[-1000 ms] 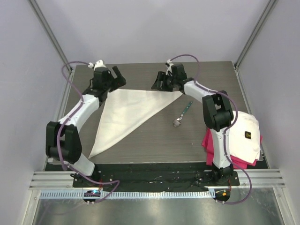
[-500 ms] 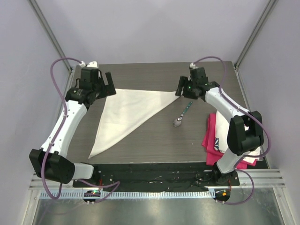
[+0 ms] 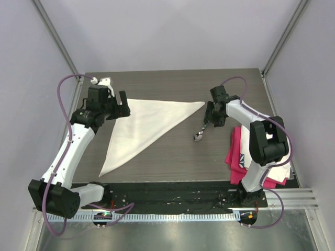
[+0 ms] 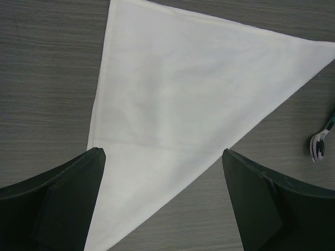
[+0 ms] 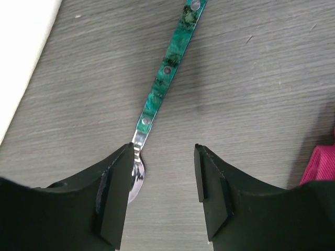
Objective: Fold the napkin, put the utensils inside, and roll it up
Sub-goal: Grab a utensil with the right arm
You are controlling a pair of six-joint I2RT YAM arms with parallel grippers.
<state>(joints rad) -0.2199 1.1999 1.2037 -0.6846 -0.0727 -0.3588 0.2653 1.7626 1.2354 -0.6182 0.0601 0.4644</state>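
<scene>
Hanging over the table at ten o'clock, gaping as wide as possible and gripping nothing: left claw, looking down on the cloth's left edge.

Lying flat from ten o'clock toward the centre, already folded into a triangle with its long tip pointing to six o'clock: cream napkin.

Resting bare on the wood just right of centre, at three o'clock, near the napkin's right tip but apart from it: teal-handled spoon, bowl pointing to six o'clock.

Hovering right over that spoon, jaws partly parted and gripping nothing, left finger crossing the neck above the bowl: right claw.

Lying at four o'clock, partly hidden by the arm: pink cloth.

Judging by this: folding done, picking up the spoon in hand. Needing next: centring the jaws across the slim handle, lowering, pinching, then carrying toward nine o'clock onto the napkin.
</scene>
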